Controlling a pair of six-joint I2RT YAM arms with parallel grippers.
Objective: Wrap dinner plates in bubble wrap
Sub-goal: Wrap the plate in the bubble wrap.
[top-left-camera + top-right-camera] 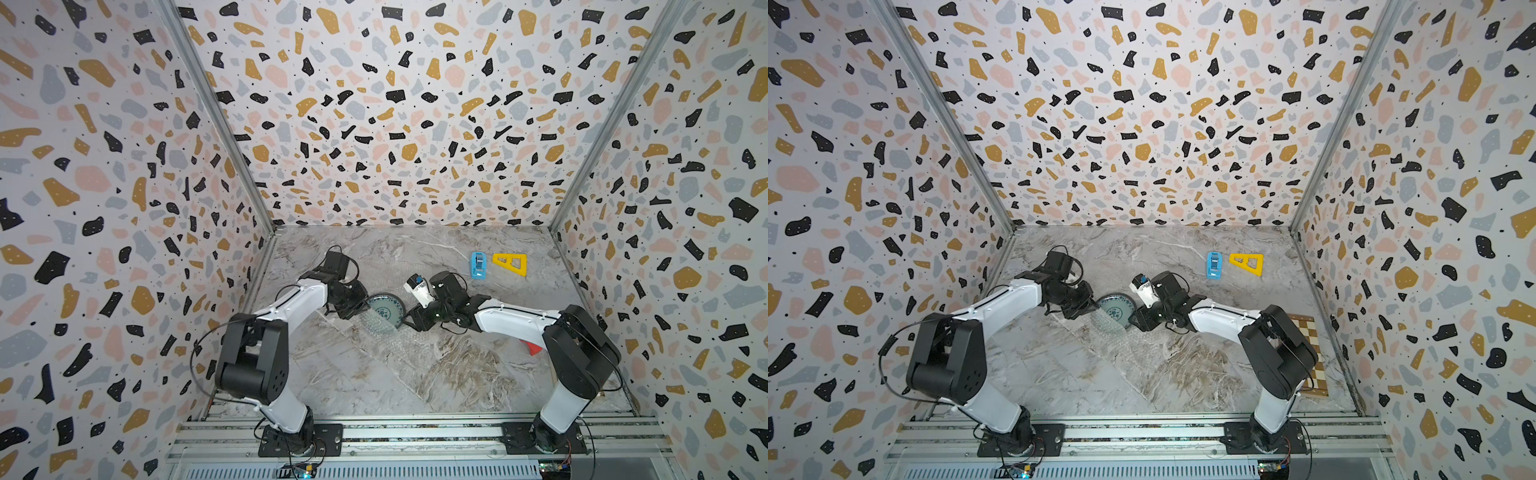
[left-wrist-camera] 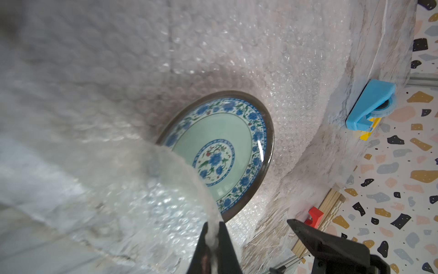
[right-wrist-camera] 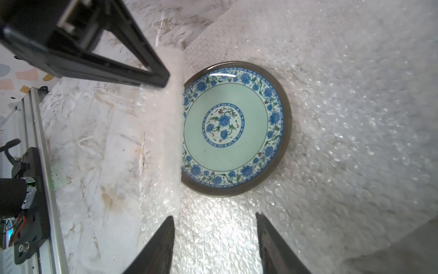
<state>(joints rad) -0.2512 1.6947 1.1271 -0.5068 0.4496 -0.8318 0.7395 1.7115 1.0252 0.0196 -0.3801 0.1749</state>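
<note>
The bubble wrap [image 2: 237, 59] edge is being pinched by the left pincer [image 2: 213, 224] beside the plate [image 3: 233, 129] lying on it; the right pincer [image 3: 214, 215] is being held spread nearby. A slow, low pull across the plate is being advised.

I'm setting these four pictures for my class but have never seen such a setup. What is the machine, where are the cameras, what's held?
Two robot arms work at a marble table. Two pictures look down from overhead; two come from cameras on the arms' wrists. A floral plate lies on bubble wrap. The left gripper is shut on a lifted edge of the wrap; the right gripper is open, empty, beside the plate. A blue tape dispenser and yellow triangle lie farther back.
</note>
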